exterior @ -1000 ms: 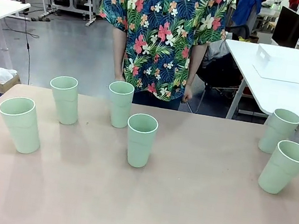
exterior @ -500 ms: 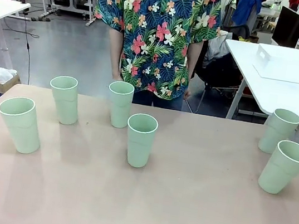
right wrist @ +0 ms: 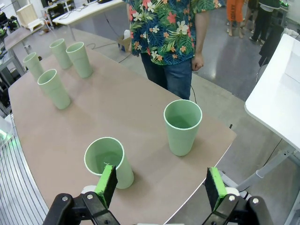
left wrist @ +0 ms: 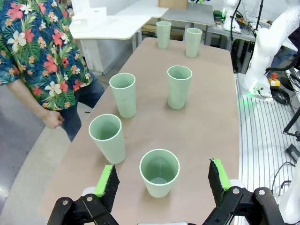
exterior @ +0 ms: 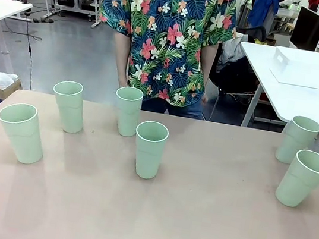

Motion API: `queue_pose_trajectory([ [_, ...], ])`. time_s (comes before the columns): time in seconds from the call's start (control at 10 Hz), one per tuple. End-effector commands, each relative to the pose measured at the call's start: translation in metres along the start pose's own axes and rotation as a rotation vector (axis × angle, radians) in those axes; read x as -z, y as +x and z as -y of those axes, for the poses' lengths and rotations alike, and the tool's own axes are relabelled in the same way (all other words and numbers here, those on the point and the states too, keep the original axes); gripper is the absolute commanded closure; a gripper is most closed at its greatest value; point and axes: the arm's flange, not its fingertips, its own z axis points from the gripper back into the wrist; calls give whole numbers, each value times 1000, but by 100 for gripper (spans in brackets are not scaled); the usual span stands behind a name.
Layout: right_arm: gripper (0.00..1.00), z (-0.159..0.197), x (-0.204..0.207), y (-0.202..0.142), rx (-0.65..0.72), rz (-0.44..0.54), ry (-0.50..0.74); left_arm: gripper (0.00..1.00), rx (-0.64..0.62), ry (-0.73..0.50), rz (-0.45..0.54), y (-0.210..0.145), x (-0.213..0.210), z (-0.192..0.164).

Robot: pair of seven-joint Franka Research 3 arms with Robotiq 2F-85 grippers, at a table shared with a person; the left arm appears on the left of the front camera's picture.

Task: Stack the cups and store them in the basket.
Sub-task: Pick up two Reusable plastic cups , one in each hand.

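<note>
Pinkish-brown desk (exterior: 192, 220), with a person (exterior: 166, 36) in a floral shirt standing at the far side. The white basket (exterior: 308, 68) sits on the neighbouring white desk (exterior: 306, 102), far right. Six mint cups (exterior: 149, 149) are all upright and unstacked, four on the left and two on the right. The left gripper (left wrist: 161, 168) and right gripper (right wrist: 161, 171) hover with jaws spread wide, holding nothing.

- Left gripper (left wrist: 161, 169): black linkage fingers, bright green pads (left wrist: 104, 180), round silver pivot screws (left wrist: 232, 191).
- Right gripper (right wrist: 160, 174): same build, black with green pads.
- Right arm (left wrist: 268, 44): glossy white, rounded segments.
- Person: short-sleeved navy shirt (exterior: 169, 31) with tropical flower print, blue jeans (right wrist: 174, 77).
</note>
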Motion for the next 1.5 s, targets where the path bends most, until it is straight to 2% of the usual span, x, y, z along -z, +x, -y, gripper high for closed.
queue_pose_trajectory([
  [0.0,0,3,0,0,-24,27,4,0,2,-7,9,1,0,0],
  [1.2,0,3,0,0,-24,27,4,0,2,-7,9,1,0,0],
  [1.3,0,0,0,0,0,0,0,0,0,0,0,0,0,0],
  [1.4,0,3,18,10,-37,-15,32,0,-20,-20,-5,-7,3,-8],
])
